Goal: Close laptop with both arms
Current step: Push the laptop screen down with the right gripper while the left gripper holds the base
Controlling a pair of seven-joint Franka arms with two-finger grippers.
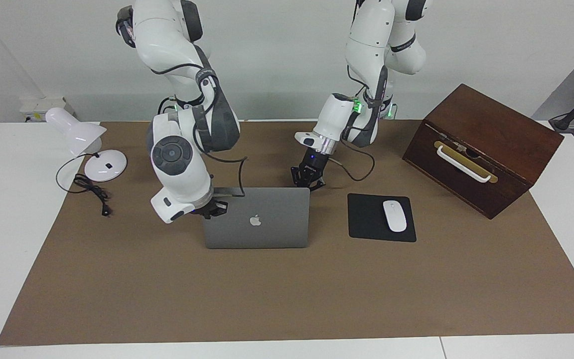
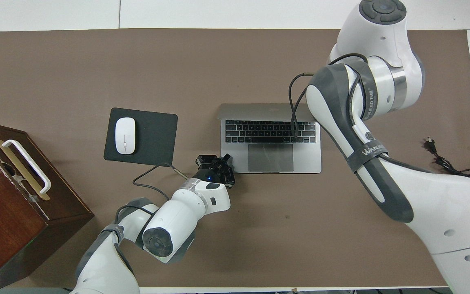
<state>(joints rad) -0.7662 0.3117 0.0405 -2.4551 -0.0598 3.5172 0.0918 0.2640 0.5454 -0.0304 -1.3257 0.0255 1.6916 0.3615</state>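
Observation:
The silver-grey laptop (image 1: 267, 224) stands half open in the middle of the brown mat, its lid (image 2: 259, 110) leaning over the black keys (image 2: 269, 131) toward the robots. The apple logo on the lid's back shows in the facing view. My right gripper (image 1: 213, 209) is shut and rests against the lid's back at the corner toward the right arm's end; in the overhead view the arm hides it. My left gripper (image 1: 308, 183) is shut, with its tips at the base's corner nearest the robots, toward the left arm's end (image 2: 227, 162).
A black mouse pad (image 1: 366, 222) with a white mouse (image 1: 394, 215) lies beside the laptop toward the left arm's end. A dark wooden box (image 1: 486, 149) with a white handle sits past it. A white lamp (image 1: 80, 134) and its cord (image 1: 90, 192) are at the right arm's end.

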